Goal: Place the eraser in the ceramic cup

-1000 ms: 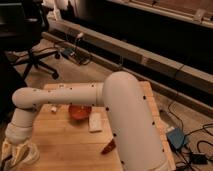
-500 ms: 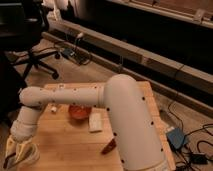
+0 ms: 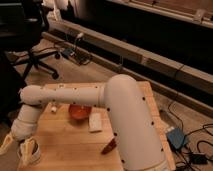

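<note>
My gripper [image 3: 19, 146] is at the near left corner of the wooden table [image 3: 65, 145], at the end of the big white arm [image 3: 75, 95] that reaches across the table. The small cream ceramic cup [image 3: 29, 156] stands right under and beside the gripper, partly covered by it. The dark eraser does not show; it is hidden or out of view.
An orange-red bowl [image 3: 79, 111] sits mid-table with a white rectangular block [image 3: 95, 121] to its right. A red chili-shaped thing [image 3: 108, 146] lies nearer the front. A small white piece [image 3: 52, 107] lies left of the bowl. An office chair [image 3: 30, 55] stands at the back left; cables and a blue box [image 3: 176, 137] lie on the floor to the right.
The arm's forearm has shifted a little to the right. The gripper stays above the cup by the table's near left corner.
</note>
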`<state>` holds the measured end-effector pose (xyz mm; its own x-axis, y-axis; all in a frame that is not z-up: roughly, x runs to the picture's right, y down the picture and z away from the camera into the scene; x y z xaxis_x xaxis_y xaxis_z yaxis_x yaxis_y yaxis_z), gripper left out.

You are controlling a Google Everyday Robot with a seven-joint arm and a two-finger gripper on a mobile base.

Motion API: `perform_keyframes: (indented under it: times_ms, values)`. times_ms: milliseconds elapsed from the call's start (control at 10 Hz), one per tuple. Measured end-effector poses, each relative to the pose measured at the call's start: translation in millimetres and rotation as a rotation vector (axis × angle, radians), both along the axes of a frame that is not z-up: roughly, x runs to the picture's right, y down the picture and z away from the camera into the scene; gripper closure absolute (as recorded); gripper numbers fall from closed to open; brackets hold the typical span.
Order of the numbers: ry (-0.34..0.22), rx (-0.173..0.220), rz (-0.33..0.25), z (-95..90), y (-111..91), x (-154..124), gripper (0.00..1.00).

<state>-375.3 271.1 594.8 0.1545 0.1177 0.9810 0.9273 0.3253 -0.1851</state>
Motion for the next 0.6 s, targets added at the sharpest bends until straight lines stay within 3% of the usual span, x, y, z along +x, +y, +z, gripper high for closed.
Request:
perform_keyframes:
  times_ms: [200,500,600]
  values:
    - [0.003,0.061,-0.016,1.5,-4.1,2.3,0.2]
    - [0.042,0.2,-0.027,12.0,-18.7,7.3,0.2]
    - [0.044,0.204,-0.028,12.6,-19.0,7.6,0.2]
